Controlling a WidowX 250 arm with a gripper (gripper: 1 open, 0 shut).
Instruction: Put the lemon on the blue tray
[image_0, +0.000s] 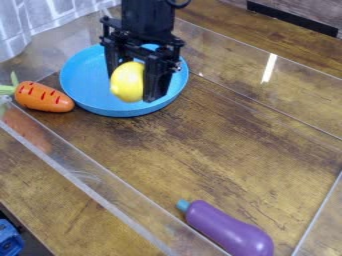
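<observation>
The lemon (127, 83), a small bright-yellow oval, sits between the black fingers of my gripper (134, 84), which is shut on it. The gripper hangs over the right part of the blue tray (83, 85), a round light-blue plate at the upper left of the wooden table. The lemon is low over the tray's inside; I cannot tell whether it touches the tray. The gripper body hides the tray's far right rim.
An orange carrot with a green top (40, 97) lies just left of the tray. A purple eggplant (229, 228) lies at the lower right. Clear plastic walls (80, 170) border the wooden table surface.
</observation>
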